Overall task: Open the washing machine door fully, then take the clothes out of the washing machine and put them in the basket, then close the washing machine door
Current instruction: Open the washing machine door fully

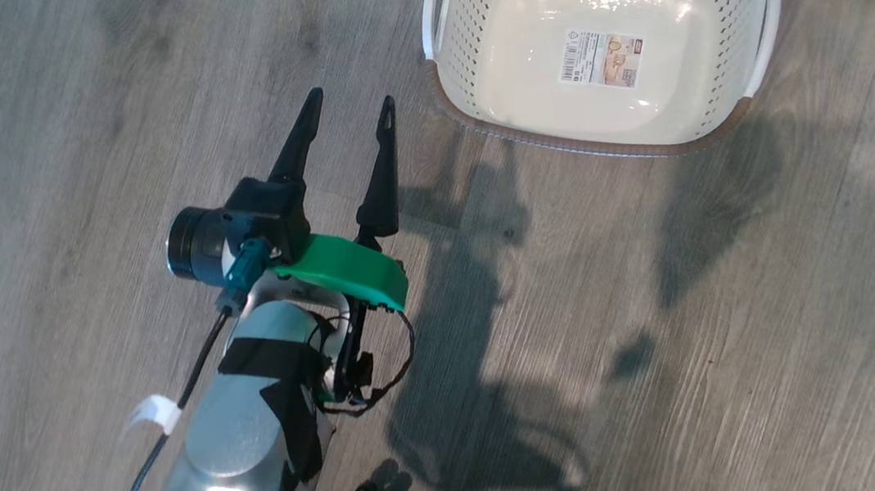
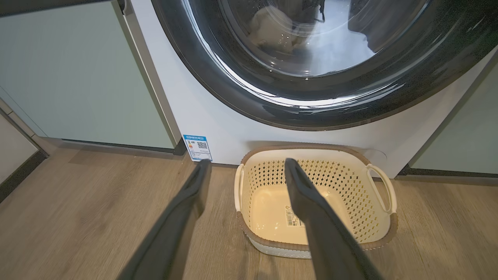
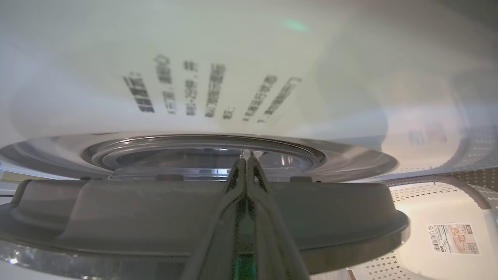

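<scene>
We are logging the door-opening step, with the door not yet swung wide. The right gripper (image 3: pixel 246 157) is sitting with its fingers pressed together and nothing visible between them. Its tips are right up against the washing machine door (image 2: pixel 311 116) near the glass window. We are not able to tell whether they are hooking any edge.

The left gripper (image 1: pixel 351 99) is hanging over the wooden floor (image 1: pixel 65 156), fingers wide apart and holding nothing, near the basket (image 1: pixel 599 146). The basket is sitting empty on the floor directly below the door, close against the washing machine (image 2: pixel 221 130). The clothes (image 2: pixel 272 31) are lying inside the drum, showing pale through the glass.

Risks we are flagging:
- The closed fingers are giving only a thin contact, so on a pull they are liable to slide off the glossy rim, leaving the door half open.
- A half-open door is going to block the reach into the drum.
- The basket is small, so cloth is liable to land beside it.
</scene>
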